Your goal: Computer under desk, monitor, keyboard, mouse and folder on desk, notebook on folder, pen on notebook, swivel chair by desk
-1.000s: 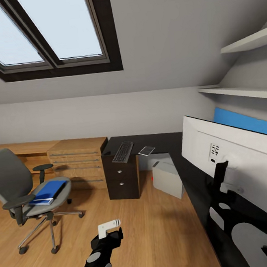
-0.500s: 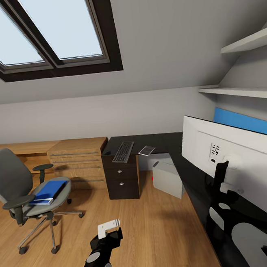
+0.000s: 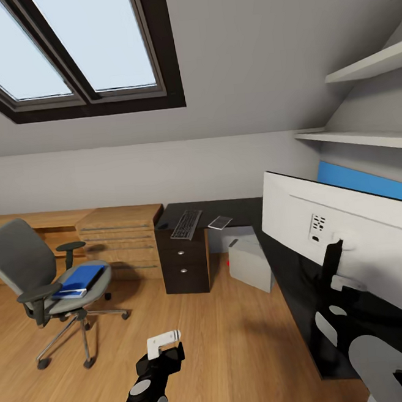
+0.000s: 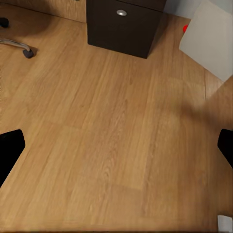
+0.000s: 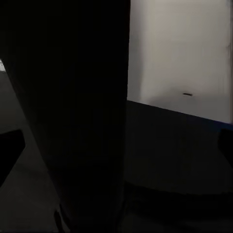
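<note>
Head cam: bright blue flat folder on grey swivel chair; left wrist: left end effector spread over light wood floor; right end effector state: can't tell.

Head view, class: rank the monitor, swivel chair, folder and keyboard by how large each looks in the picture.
1. monitor, though nearness to the camera inflates it
2. swivel chair
3. folder
4. keyboard, close to the folder and farther away, so that order is unsure

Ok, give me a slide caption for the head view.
Attic bedroom: blue folder on the swivel chair, keyboard on the black desk, monitor at right.
</note>
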{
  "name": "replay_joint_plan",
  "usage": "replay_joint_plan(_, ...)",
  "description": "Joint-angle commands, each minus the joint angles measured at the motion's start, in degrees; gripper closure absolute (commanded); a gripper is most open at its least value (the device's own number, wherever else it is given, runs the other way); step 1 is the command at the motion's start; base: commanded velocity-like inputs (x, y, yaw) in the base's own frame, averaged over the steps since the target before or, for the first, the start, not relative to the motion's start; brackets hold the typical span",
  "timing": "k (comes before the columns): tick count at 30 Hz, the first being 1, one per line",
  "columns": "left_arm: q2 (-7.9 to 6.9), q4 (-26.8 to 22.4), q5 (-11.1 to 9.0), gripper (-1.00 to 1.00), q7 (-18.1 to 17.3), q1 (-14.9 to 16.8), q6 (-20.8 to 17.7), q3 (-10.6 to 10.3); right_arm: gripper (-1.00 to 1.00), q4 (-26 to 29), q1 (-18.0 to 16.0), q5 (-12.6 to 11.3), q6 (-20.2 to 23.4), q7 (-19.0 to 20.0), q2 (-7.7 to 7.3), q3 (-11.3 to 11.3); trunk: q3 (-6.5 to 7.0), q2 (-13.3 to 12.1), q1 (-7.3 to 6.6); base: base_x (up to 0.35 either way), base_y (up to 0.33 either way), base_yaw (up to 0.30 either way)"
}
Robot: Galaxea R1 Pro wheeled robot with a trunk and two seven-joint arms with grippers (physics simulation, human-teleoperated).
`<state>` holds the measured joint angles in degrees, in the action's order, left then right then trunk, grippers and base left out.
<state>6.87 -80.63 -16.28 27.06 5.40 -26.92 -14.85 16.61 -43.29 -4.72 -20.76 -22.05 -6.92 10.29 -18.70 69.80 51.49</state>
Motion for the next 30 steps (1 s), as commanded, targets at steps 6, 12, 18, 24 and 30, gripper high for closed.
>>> replay_joint_plan(6,-0.02,-0.1,-0.6,-1.0,0.5,0.0,-0.1,-0.1,-1.0,-0.1,0.0,-0.6,-0.4,0.0,0.0,0.1,-0.07,0.0,-0.01,-0.062,0.0,0.0)
replay_joint_plan(12,0.32,0.0,-0.4,-1.0,0.5,0.0,-0.1,-1.0,-1.0,-0.2,0.0,0.5,-1.3,0.2,0.98,-1.1,-0.07,0.0,-0.01,-0.108,0.0,0.0)
replay_joint_plan(18,0.65,0.1,-0.5,-1.0,0.5,0.0,0.0,-0.3,-1.0,-0.2,0.0,2.3,-1.8,0.2,2.92,-2.8,-0.07,0.0,-0.01,0.0,0.0,0.0)
replay_joint_plan(24,0.6,0.1,-0.5,-1.0,0.5,0.0,0.0,-0.3,-1.0,-0.1,0.0,3.2,-1.8,0.2,3.18,-3.6,-0.07,0.0,-0.01,0.0,0.0,0.0)
replay_joint_plan(30,0.6,0.1,-0.5,-1.0,0.5,0.0,0.0,-0.3,-1.0,-0.1,0.0,3.2,-1.8,0.2,3.16,-3.7,-0.07,0.0,-0.01,-0.059,0.0,0.0)
